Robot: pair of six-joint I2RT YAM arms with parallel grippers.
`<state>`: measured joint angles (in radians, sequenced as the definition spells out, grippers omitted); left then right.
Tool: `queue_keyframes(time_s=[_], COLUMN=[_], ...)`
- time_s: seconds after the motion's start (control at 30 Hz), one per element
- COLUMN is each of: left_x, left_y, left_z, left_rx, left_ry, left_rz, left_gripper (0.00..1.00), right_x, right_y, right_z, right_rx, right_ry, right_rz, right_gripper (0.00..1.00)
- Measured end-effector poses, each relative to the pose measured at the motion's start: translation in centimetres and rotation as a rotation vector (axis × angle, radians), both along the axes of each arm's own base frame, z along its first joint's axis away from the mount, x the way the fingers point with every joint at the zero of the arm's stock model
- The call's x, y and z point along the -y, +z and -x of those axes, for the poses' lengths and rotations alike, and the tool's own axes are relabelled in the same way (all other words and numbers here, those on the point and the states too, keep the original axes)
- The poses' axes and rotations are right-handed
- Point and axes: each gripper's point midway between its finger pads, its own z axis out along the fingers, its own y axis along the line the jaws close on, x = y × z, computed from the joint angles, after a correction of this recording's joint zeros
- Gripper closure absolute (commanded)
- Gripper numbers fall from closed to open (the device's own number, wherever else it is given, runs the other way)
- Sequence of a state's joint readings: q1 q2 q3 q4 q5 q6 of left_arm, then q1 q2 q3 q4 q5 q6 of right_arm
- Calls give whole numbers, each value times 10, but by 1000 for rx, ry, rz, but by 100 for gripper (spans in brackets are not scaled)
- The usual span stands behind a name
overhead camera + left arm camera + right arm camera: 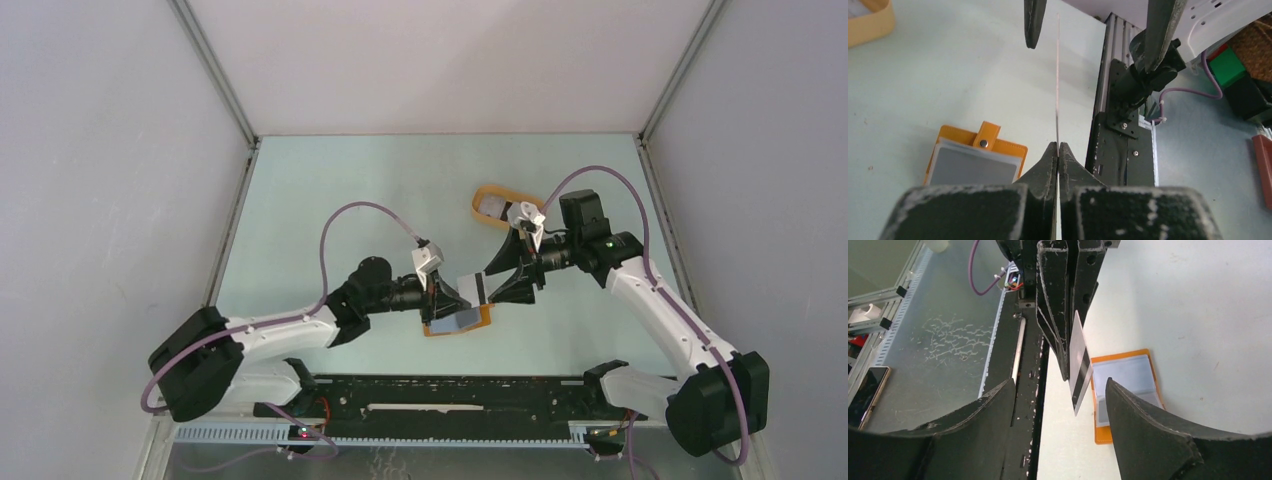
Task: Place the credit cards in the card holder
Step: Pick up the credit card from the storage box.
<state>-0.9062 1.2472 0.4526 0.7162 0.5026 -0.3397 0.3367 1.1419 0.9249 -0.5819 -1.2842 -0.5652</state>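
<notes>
My left gripper [440, 296] is shut on a credit card [476, 288] with a black stripe and holds it above the table. The card shows edge-on in the left wrist view [1057, 75], pinched at my left fingertips [1058, 146]. My right gripper [508, 285] is open, its fingers [1035, 22] straddling the card's far end without touching it. In the right wrist view the card [1079, 365] hangs from the left gripper [1063, 300] between my open right gripper [1059, 385]. The orange card holder [458, 322] lies open below, a grey card in it [975, 165]; it also shows in the right wrist view [1128, 390].
An oval orange rimmed tray [500, 205] with a pale card inside stands behind the right gripper; its corner shows in the left wrist view [868, 20]. The black base rail [450, 395] runs along the near edge. Grey walls close in the table.
</notes>
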Motion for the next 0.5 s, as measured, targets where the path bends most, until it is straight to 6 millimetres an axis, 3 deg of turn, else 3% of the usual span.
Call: queue_keyframes(time_s=[0.5], left_x=[-20], left_y=[-9], left_z=[11], left_rx=[-35], left_ry=[-74], left_rz=[-273], left_gripper=[100], right_x=[-11], right_y=[-25], right_z=[-6], right_rx=[-136], right_ry=[0], right_rz=[109], right_gripper=[39])
